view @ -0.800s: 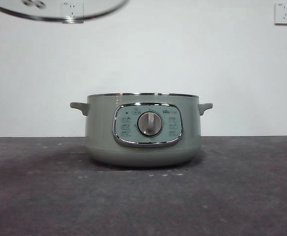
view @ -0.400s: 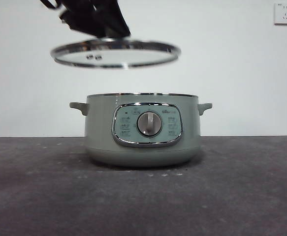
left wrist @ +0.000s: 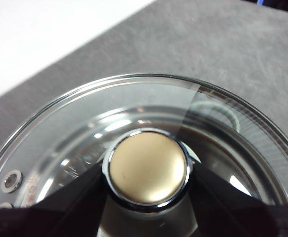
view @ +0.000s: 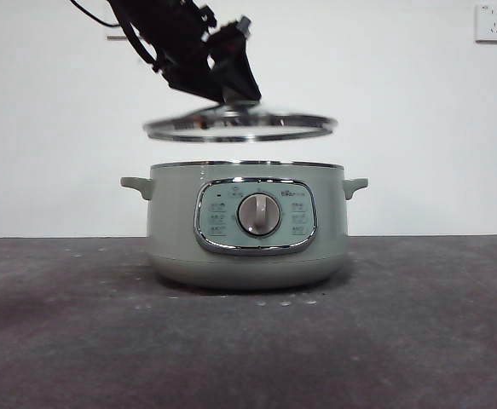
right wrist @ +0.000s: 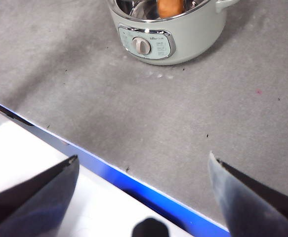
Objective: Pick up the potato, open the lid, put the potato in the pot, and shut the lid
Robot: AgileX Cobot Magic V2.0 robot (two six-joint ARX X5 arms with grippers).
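Note:
The sage-green pot (view: 248, 226) stands on the grey table, its dial panel facing the front camera. My left gripper (view: 231, 94) comes in from the upper left and is shut on the knob (left wrist: 148, 168) of the glass lid (view: 239, 127). The lid hangs level a little above the pot's rim, nearly centred over it. In the left wrist view the lid (left wrist: 84, 118) fills the picture. The orange-brown potato (right wrist: 170, 7) lies inside the pot (right wrist: 183, 39), seen in the right wrist view. My right gripper (right wrist: 144, 190) is open and empty, back over the table's near edge.
The grey tabletop (view: 248, 341) spreads around the pot. A white wall with a socket (view: 493, 23) stands behind. The table's blue-lined front edge (right wrist: 134, 185) shows in the right wrist view.
The lid, held by my left gripper, has come down from the top left and to the right. It now hangs just over the pot's opening. The pot has not moved.

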